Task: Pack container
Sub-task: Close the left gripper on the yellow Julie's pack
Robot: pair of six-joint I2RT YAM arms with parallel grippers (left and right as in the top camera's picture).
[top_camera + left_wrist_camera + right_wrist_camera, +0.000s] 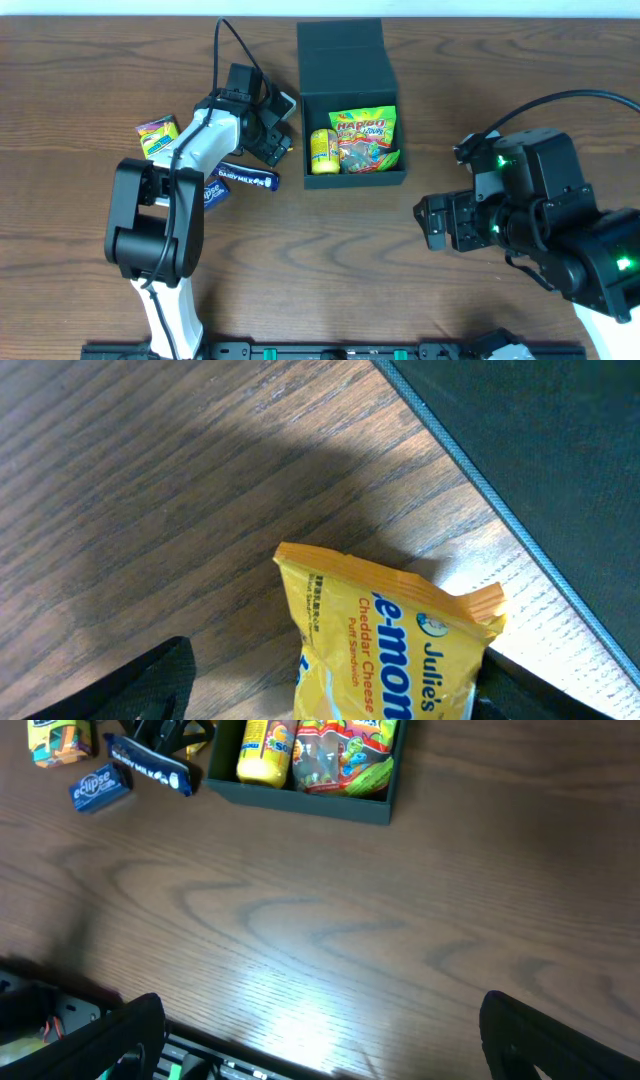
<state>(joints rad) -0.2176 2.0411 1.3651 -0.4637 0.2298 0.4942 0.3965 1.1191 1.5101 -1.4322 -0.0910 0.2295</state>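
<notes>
While its lid [340, 55] lies open, the matte black container [356, 181] looks partly filled.

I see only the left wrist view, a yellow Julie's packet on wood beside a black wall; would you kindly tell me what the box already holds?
Observer: The matte black cardboard box holds a small yellow canister and a colourful Haribo gummy bag.
Operator: Thank you; what lies outside it?
Observer: A blue Dairy Milk bar, a blue Eclipse pack and a small multicoloured packet lie on the wooden table to its left.
Operator: And the right hand?
Observer: It hovers open over bare wood, apart from the box.
</notes>
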